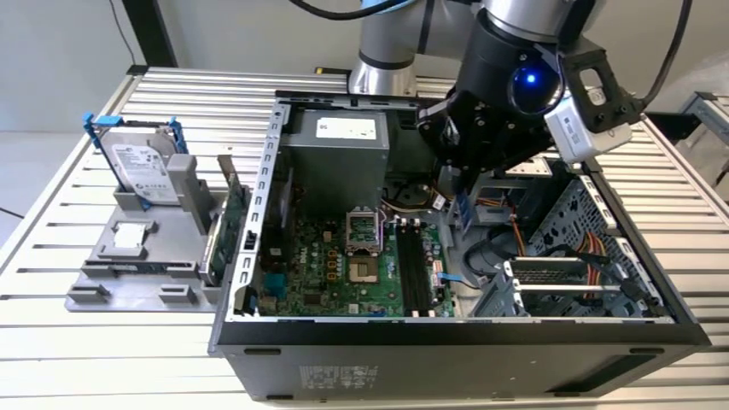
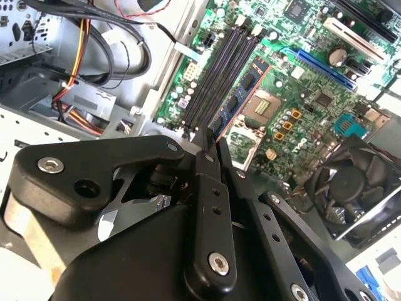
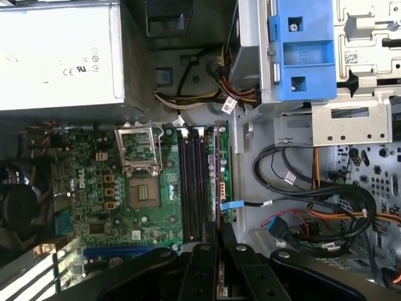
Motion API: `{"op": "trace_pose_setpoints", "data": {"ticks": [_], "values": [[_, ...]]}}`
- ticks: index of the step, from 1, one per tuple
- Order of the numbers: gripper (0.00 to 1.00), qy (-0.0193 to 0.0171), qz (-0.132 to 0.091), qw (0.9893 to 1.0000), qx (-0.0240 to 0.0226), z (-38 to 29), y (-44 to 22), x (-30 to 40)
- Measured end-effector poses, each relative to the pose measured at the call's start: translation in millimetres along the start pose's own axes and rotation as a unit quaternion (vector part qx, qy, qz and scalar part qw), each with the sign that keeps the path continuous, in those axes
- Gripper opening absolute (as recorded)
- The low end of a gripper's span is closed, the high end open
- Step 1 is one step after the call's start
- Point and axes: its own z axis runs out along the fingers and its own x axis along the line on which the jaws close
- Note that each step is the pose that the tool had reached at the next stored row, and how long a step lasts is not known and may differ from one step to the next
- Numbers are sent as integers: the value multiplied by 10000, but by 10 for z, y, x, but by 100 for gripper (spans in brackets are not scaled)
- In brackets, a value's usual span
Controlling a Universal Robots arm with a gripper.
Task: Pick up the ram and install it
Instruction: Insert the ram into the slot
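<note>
You have the thin blue circuit-board ram [image 2: 241,94] clamped in the black gripper [image 2: 210,141] above the dark memory slots [image 3: 191,182]; seating it calls for exact alignment.

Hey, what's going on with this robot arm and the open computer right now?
The robot arm's gripper is shut on the ram, a thin blue memory stick, and holds it edge-on above the open computer case. In both wrist views the stick hangs over the motherboard, close to the row of black memory slots, not yet seated in one. In the exterior view, a hard drive and a green card stand in a grey holder outside the case.
</note>
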Motion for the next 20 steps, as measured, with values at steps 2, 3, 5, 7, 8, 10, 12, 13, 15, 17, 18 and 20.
{"op": "trace_pose_setpoints", "data": {"ticks": [2, 3, 5, 7, 8, 10, 12, 13, 15, 17, 18, 20], "values": [[0, 0, 0, 10000, 0, 49, -1, 0], [0, 0, 0, 10000, 1, 60, -2, 0], [0, -4, 1, 10000, 5, 73, -2, 0], [0, -8, 0, 10000, 4, 87, -3, 0], [0, -9, 0, 10000, 3, 99, -3, 0], [0, -14, -2, 10000, 4, 116, -3, 0], [0, -14, -3, 10000, 4, 130, -4, 0], [0, -16, -4, 10000, 3, 141, -4, 0], [0, -17, -4, 10000, 4, 152, -5, 0], [0, -17, -4, 10000, 5, 153, -5, 0], [0, -17, -4, 10000, 6, 153, -5, 0], [0, -17, -4, 10000, 4, 155, -5, 0]]}}
